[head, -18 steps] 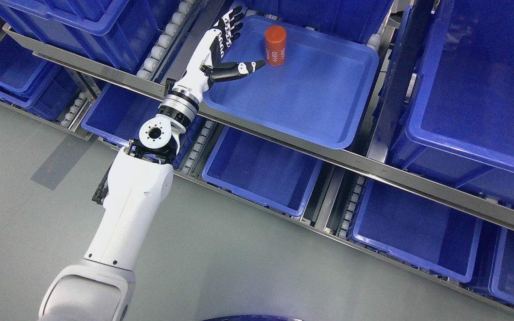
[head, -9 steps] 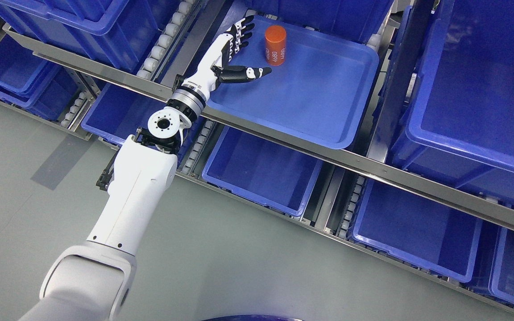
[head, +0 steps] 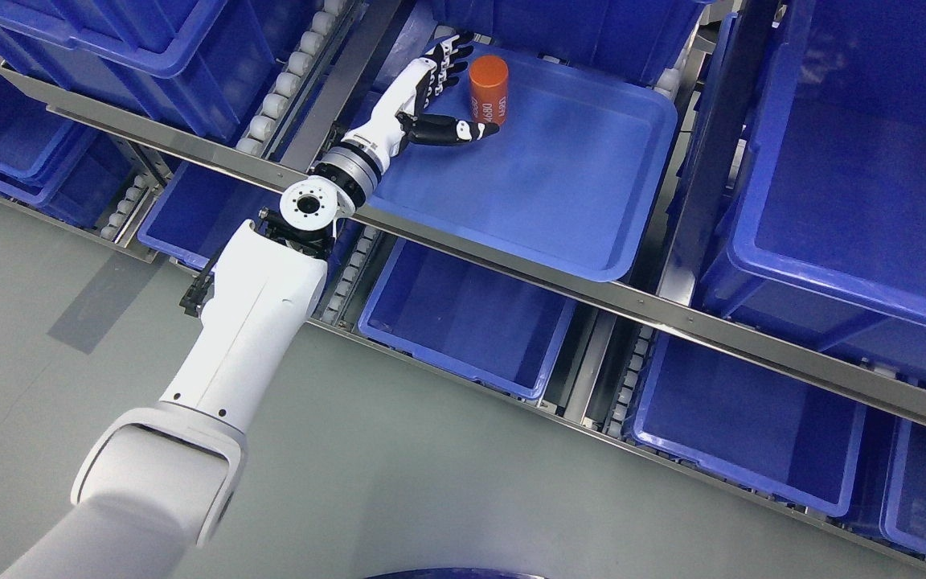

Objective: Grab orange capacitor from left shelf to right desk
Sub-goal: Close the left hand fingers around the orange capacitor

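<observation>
The orange capacitor [head: 488, 88] stands upright in the far left corner of a blue tray [head: 575, 201] on the shelf [head: 672, 310]. The left hand [head: 435, 100] is wide open just beside it, holding nothing. The floor [head: 431, 482] is grey.

Left hand [head: 431, 100] reaching into shallow blue tray [head: 559, 201] on shelf rail [head: 511, 269], fingers spread, thumb extended below upright orange capacitor [head: 488, 88] at tray's far left corner, deeper blue bins [head: 463, 314] beneath.

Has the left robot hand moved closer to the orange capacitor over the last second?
Yes. The left robot hand has advanced over the blue tray's rim toward the orange capacitor, fingers open, thumb now in front of its base.
</observation>
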Controlling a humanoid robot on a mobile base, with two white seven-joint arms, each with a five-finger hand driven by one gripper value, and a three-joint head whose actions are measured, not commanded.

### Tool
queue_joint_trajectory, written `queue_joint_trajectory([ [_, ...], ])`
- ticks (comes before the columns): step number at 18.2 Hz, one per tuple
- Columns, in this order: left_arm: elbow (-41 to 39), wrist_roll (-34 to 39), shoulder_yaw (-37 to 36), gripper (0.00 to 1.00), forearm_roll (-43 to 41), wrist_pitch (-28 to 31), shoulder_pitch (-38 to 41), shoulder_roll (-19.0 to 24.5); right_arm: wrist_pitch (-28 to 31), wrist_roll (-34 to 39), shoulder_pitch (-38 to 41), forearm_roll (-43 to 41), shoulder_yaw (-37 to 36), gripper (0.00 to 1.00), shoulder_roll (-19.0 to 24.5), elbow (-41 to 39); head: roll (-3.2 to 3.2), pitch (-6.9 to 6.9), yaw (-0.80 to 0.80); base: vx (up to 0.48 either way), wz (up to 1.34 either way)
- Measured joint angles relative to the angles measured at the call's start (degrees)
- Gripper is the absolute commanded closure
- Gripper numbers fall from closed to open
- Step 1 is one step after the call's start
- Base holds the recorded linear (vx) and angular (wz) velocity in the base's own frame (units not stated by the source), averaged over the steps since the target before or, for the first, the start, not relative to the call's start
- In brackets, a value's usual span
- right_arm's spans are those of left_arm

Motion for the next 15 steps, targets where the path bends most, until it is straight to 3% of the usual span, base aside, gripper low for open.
queue_joint_trajectory([
  [7,2.5,-1.6,-2.2,0.23,0.4,-0.6,-1.1,0.0,0.0,0.0,0.0,0.0,0.0,0.0,0.0,0.0,0.0,0.0,0.0,0.054,-0.02],
  [12,3.4,-4.2,-3.1,0.38,1.9,-2.7,-1.3,0.0,0.0,0.0,0.0,0.0,0.0,0.0,0.0,0.0,0.0,0.0,0.0,0.016,0.0],
  [15,3.7,-4.5,-3.4,0.54,2.7,-3.1,-1.3,0.0,0.0,0.0,0.0,0.0,0.0,0.0,0.0,0.0,0.0,0.0,0.0,0.0,0.0],
])
